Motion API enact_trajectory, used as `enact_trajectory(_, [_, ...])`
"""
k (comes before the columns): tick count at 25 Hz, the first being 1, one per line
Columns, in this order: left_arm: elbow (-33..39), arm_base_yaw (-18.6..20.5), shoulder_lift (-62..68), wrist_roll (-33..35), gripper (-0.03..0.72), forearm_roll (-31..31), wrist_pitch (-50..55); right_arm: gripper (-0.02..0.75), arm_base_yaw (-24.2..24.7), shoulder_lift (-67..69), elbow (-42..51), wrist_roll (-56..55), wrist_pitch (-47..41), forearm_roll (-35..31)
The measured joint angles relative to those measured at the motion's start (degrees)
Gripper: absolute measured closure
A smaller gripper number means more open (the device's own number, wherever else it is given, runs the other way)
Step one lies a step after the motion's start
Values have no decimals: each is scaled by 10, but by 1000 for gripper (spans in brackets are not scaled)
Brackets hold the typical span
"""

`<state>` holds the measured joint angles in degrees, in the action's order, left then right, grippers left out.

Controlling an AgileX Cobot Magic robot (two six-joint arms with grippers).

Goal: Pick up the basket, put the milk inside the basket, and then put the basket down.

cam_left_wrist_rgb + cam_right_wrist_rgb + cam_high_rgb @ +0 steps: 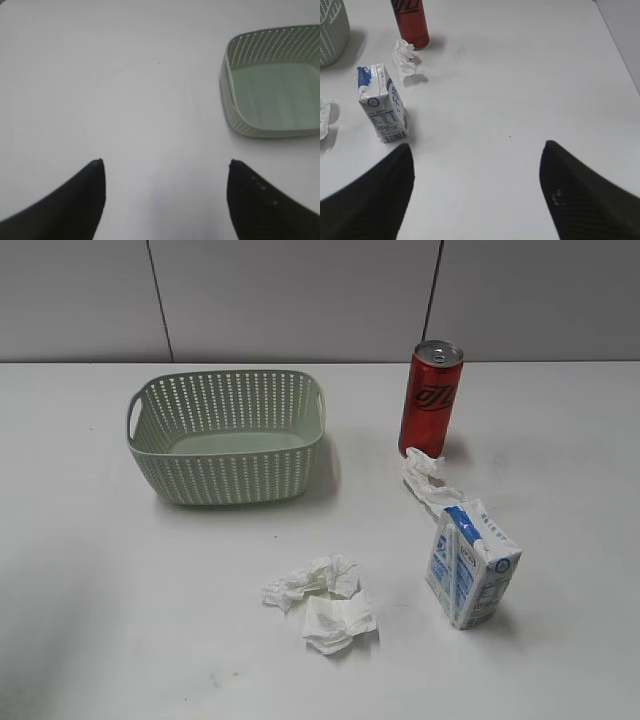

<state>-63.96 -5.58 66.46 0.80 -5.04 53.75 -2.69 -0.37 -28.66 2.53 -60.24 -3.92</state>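
The pale sage-green basket [228, 436] stands empty on the white table at the back left. It also shows at the right edge of the left wrist view [272, 82] and as a corner in the right wrist view [331, 30]. The white-and-blue milk carton [470, 562] stands upright at the front right; in the right wrist view [381, 102] it is up and left of the jaws. My left gripper [166, 162] is open and empty over bare table, left of the basket. My right gripper [477, 146] is open and empty, right of the milk. Neither gripper shows in the exterior view.
A red soda can [431, 398] stands right of the basket. Crumpled white tissue [428, 480] lies between the can and the milk. More crumpled tissue [325, 600] lies at the front centre. The table's right edge [616, 45] shows in the right wrist view.
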Motion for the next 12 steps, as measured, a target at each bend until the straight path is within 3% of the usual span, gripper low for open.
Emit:
enact_trajectory(6, [-74, -3, 121, 0, 113, -37, -2, 146, 0, 0, 0, 0, 0, 0])
enact_trajectory(12, [-142, -37, 232, 0, 113, -40, -3, 146, 0, 0, 0, 0, 0, 0])
